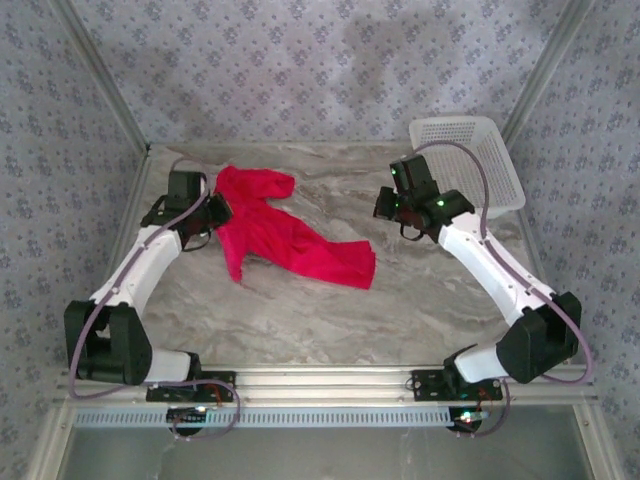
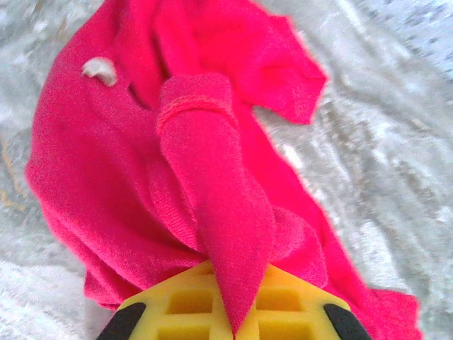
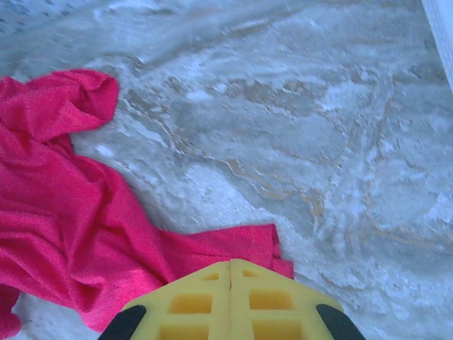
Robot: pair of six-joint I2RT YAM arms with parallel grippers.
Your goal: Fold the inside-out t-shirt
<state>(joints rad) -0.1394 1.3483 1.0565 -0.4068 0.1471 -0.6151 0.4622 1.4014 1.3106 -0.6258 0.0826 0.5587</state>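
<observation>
The inside-out t-shirt (image 1: 285, 240) lies crumpled on the marble table, bright red, running from the back left toward the middle. Its small white tag (image 2: 99, 69) shows near the collar in the left wrist view. My left gripper (image 1: 218, 208) sits at the shirt's left edge, its yellow jaws (image 2: 237, 283) shut on a pulled-up fold of the red cloth. My right gripper (image 1: 384, 205) hovers to the right of the shirt. Its jaws (image 3: 231, 263) are shut with nothing between them, above the shirt's lower corner (image 3: 241, 244).
A white mesh basket (image 1: 470, 160) stands at the back right corner, just behind the right arm; its edge (image 3: 442, 35) shows in the right wrist view. Bare marble table (image 1: 330, 320) spreads in front of the shirt. Patterned walls close in the back and sides.
</observation>
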